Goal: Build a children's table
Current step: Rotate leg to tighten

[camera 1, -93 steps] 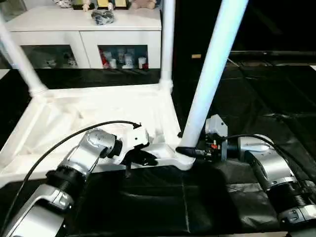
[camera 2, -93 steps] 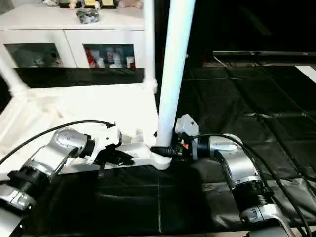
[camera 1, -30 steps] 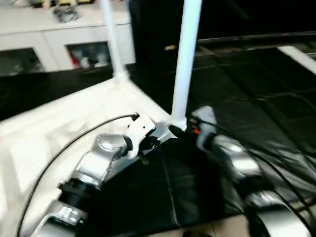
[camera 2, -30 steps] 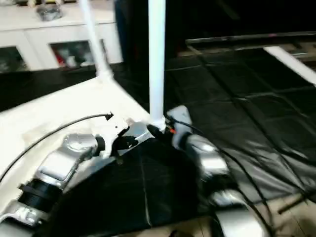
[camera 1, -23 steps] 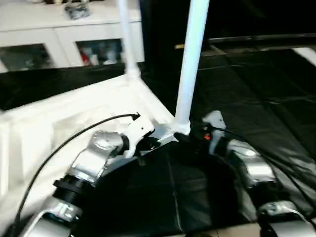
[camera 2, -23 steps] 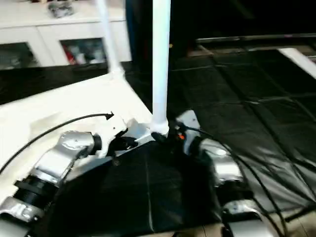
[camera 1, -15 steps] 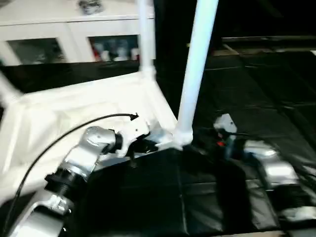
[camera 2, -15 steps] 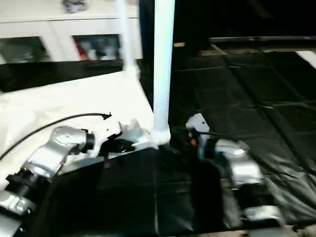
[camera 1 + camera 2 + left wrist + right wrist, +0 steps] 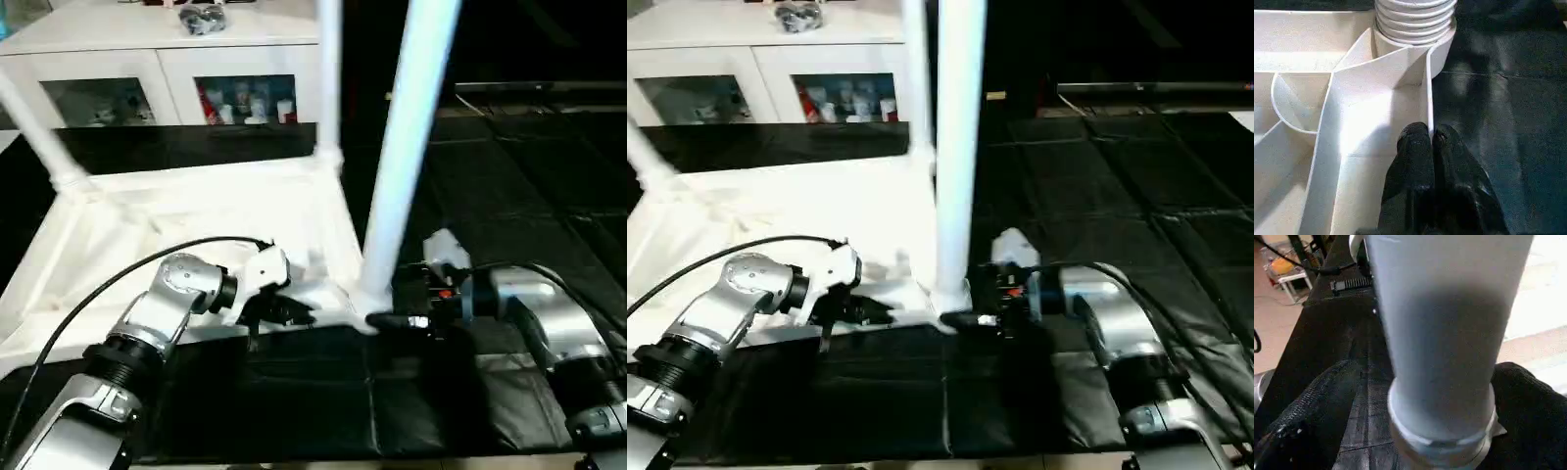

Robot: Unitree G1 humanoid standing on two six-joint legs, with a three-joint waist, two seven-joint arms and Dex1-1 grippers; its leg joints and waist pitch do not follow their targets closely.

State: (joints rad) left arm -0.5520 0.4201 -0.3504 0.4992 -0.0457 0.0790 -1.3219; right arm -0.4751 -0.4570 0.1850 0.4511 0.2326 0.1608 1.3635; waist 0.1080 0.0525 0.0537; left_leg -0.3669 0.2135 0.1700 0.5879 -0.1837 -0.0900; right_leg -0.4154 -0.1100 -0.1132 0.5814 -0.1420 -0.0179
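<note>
The white table top [image 9: 176,225] lies upside down on the black mat, ribbed side up. Three tapered legs stand in its corner sockets: far left [image 9: 34,127], far right [image 9: 328,78] and near right [image 9: 407,166]. My left gripper [image 9: 284,311] is shut on the thin near rim wall, close to the threaded socket [image 9: 1415,19]; the wall runs between its fingers [image 9: 1415,152]. My right gripper [image 9: 384,318] is at the foot of the near right leg [image 9: 1449,333], one finger [image 9: 1317,406] on each side of the collar.
A white cabinet [image 9: 176,49] with glass doors stands behind the table. Black mat [image 9: 490,176] covers the floor to the right and in front. A black cable [image 9: 147,259] arcs over my left forearm.
The whole picture swung and tilted, then settled, so the camera moved. Both grippers keep the same holds on the rim and the near right leg.
</note>
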